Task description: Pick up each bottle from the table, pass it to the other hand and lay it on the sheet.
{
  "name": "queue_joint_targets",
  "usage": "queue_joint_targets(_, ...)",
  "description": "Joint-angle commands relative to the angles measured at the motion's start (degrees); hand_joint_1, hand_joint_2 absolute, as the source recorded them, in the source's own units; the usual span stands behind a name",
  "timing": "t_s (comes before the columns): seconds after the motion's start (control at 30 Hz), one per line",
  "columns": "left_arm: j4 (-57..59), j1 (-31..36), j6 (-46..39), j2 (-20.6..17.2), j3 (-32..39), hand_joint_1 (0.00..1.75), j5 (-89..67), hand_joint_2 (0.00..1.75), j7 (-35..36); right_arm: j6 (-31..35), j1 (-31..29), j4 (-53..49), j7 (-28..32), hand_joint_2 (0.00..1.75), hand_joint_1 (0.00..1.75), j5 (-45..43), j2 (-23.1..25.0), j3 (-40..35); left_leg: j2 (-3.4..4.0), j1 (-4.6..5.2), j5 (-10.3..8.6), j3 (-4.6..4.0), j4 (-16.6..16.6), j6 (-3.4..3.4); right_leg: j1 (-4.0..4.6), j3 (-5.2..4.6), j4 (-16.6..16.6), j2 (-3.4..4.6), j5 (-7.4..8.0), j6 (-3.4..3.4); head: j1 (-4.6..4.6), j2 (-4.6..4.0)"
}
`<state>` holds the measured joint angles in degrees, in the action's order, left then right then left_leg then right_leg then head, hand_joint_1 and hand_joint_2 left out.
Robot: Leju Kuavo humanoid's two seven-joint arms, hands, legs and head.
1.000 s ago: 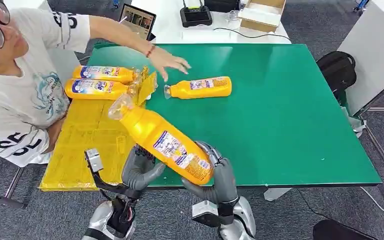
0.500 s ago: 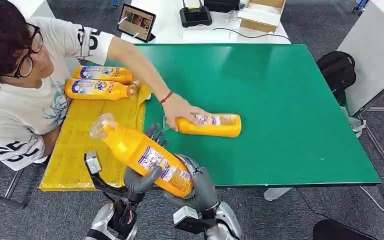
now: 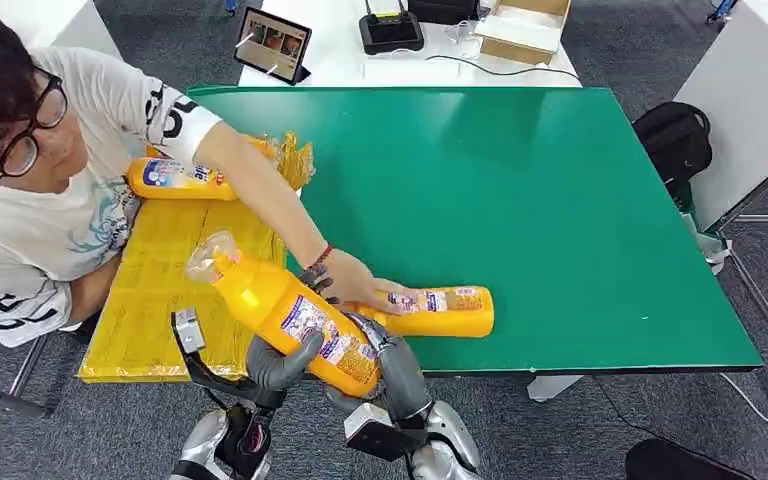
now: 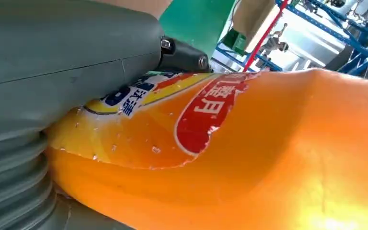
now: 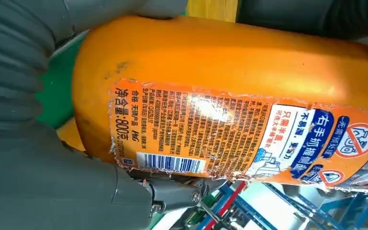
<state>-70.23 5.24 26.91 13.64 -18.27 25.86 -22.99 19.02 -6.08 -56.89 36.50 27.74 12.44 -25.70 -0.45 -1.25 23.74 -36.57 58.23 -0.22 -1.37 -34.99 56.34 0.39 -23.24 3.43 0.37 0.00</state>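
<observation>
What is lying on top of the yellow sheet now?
Two orange bottles lie at the yellow sheet's far end. The person's arm covers part of the one behind.

1. A green table (image 3: pixel 560 200) stands on grey carpet floor (image 3: pixel 650 50).
2. Behind it, a white desk (image 3: pixel 345 60) carries a tablet (image 3: pixel 273 44), a black device (image 3: pixel 392 30) and an open cardboard box (image 3: pixel 523 28).
3. A black backpack (image 3: pixel 674 140) lies on the floor beside a white cabinet (image 3: pixel 750 100).

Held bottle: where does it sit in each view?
Head view: held bottle low centre-left, tilted, cap toward the sheet.
Left wrist view: orange body across most of the frame.
Right wrist view: back label and barcode face the camera.
Shared landmark: green table.
</observation>
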Motion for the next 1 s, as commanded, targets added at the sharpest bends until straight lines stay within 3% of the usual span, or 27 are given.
queue_joint_targets(0.03, 2.1, 3.0, -2.2, 0.4, -1.6, 1.75, -3.5, 1.75, -1.0, -3.2, -0.1, 4.8, -0.4, 1.75, 1.75, -0.3, -0.3, -4.1, -0.09, -0.04, 0.16, 0.45, 0.0, 0.1, 0.1, 0.52, -0.1, -0.18, -0.18, -0.22, 0.0, 0.0)
queue_joint_targets(0.2, 1.7, 3.0, -3.3, 0.5, -0.9, 1.75, -4.3, 1.75, -1.4, -3.5, 0.2, 4.4, -0.4, 1.75, 1.75, -0.8, -0.5, -3.9, -0.08, -0.02, 0.06, 0.19, 0.0, 0.05, 0.06, 0.24, -0.1, -0.13, -0.08, -0.12, 0.02, 0.0)
queue_joint_targets(0.23, 1.7, 3.0, -3.4, 0.5, -0.7, 1.75, -4.3, 1.75, -1.4, -3.5, 0.2, 4.4, -0.4, 1.75, 1.68, -0.9, -0.4, -3.7, -0.08, -0.02, 0.11, 0.3, 0.0, 0.06, 0.06, 0.35, -0.1, -0.15, -0.14, -0.17, 0.0, 0.0)
queue_joint_targets(0.27, 1.5, 3.1, -4.2, 0.5, -0.4, 1.75, -5.0, 1.75, -2.0, -3.4, 0.5, 3.9, -0.1, 1.75, 1.01, -1.8, -0.2, -3.1, -0.09, -0.03, 0.16, 0.42, 0.0, 0.08, 0.08, 0.48, -0.1, -0.18, -0.19, -0.21, 0.02, 0.0)
queue_joint_targets(0.3, 1.3, 3.2, -4.6, 0.5, -0.2, 1.75, -5.3, 1.75, -2.1, -3.5, 0.5, 3.7, -0.1, 1.75, 1.01, -1.9, -0.2, -3.1, -0.08, -0.04, 0.19, 0.46, 0.0, 0.09, 0.1, 0.52, -0.1, -0.17, -0.2, -0.23, 0.0, 0.0)
queue_joint_targets(0.33, 1.1, 3.3, -4.8, 0.4, 0.0, 1.75, -5.4, 1.75, -2.1, -3.5, 0.6, 3.3, -0.2, 1.75, 0.0, -2.2, -0.1, -2.8, -0.07, -0.01, 0.05, 0.15, 0.0, 0.04, 0.04, 0.18, 0.0, -0.12, -0.07, -0.11, 0.02, 0.0)
queue_joint_targets(0.37, 0.4, 3.6, -7.3, 0.2, 0.5, 1.75, -8.0, 1.75, -3.3, -6.7, 0.9, 1.7, -0.5, 0.0, 0.0, -4.1, -0.5, -2.9, -0.08, -0.03, 0.13, 0.33, 0.0, 0.07, 0.08, 0.38, 0.0, -0.15, -0.15, -0.18, 0.0, 0.0)
queue_joint_targets(0.67, -0.5, 9.3, -19.4, -1.0, 6.8, 1.75, -18.6, 1.75, -6.6, -17.6, 2.7, -12.9, -1.9, 0.0, 0.0, -14.0, -1.5, 1.6, -0.12, -0.02, -0.02, 0.01, 0.0, 0.03, 0.04, 0.04, 0.0, -0.14, -0.02, -0.1, 0.0, 0.0)
queue_joint_targets(0.8, 2.5, 13.7, -25.3, -2.6, 9.5, 1.75, -23.9, 1.75, -7.1, -17.7, 2.7, -15.8, -2.4, 0.0, 0.0, -15.3, -1.6, 3.5, -0.09, 0.03, 0.0, 0.12, 0.0, 0.05, 0.0, 0.13, 0.0, -0.12, -0.02, -0.13, 0.0, 0.0)
queue_joint_targets(0.93, 3.6, 14.8, -25.2, -2.9, 10.4, 1.75, -23.8, 1.75, -7.1, -17.7, 2.7, -16.0, -2.4, 0.0, 0.0, -15.3, -1.7, 3.7, -0.06, -0.03, -0.02, 0.15, 0.0, 0.04, 0.05, 0.18, 0.0, -0.08, -0.01, -0.11, 0.02, 0.0)
queue_joint_targets(1.0, 4.9, 16.1, -32.4, -3.5, 11.1, 1.75, -30.4, 1.75, -8.3, -15.3, 2.9, -16.0, -1.3, 0.0, 0.0, -15.5, -0.8, 4.9, 0.03, 0.01, 0.06, 0.34, -0.1, 0.08, 0.03, 0.33, 0.0, -0.01, -0.06, -0.15, 0.0, 0.0)
